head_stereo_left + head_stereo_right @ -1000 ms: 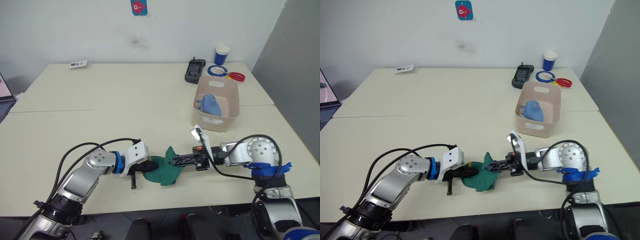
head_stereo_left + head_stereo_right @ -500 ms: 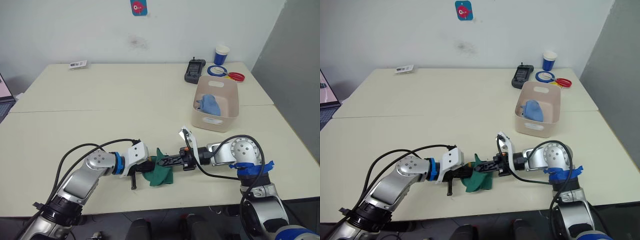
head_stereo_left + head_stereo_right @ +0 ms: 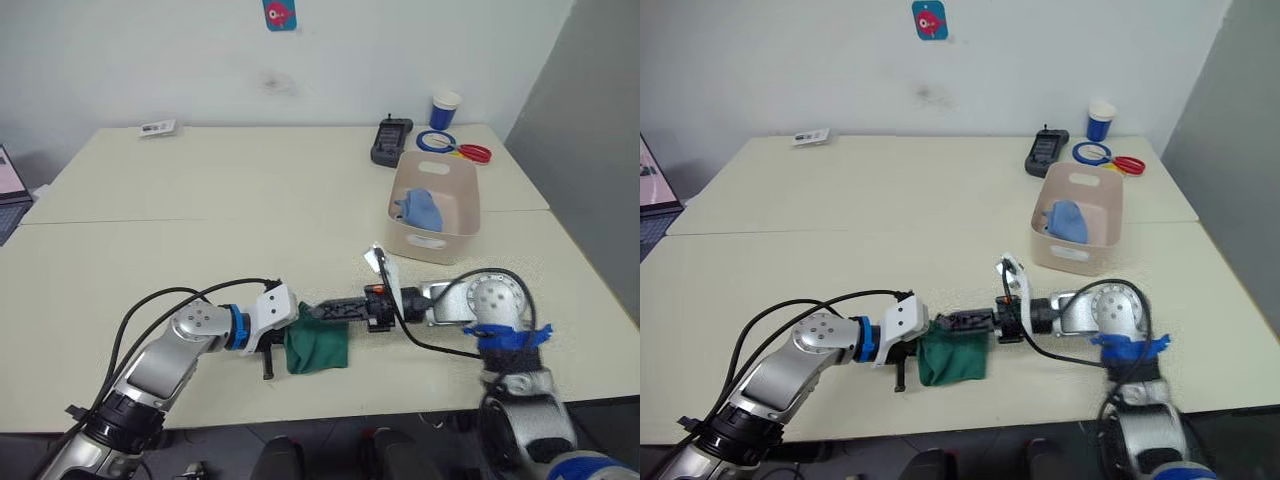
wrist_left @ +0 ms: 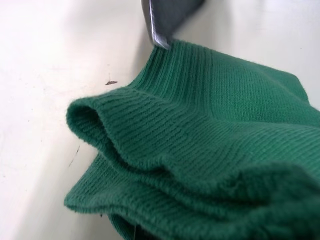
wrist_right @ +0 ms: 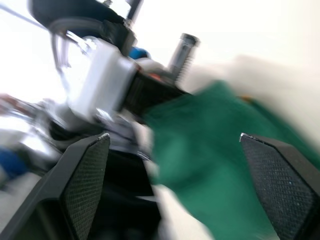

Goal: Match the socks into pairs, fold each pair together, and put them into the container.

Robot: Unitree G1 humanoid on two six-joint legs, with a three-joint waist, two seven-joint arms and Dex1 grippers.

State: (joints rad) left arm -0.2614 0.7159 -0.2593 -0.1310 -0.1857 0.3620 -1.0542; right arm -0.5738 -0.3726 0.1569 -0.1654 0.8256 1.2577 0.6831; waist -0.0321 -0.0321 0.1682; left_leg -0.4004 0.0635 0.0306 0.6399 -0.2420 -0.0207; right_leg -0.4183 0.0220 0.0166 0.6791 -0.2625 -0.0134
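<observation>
The folded dark green socks lie low and centre on the surface, the left gripper seemingly pinching their edge — its fingers are hidden. The right gripper is spread just above. Upper right: container holding a light blue pair, beyond it a black handset, paper cup and scissors.

- The near edge of the table is crowded: both grippers meet over the folded dark green socks, the left gripper against one side, the right gripper with its fingers spread at the other.
- The container stands well apart, its top open; a light blue sock lies inside.
- Behind it, a black handset, paper cup, tape ring and scissors cluster.
- The table's middle and far left lie open.
</observation>
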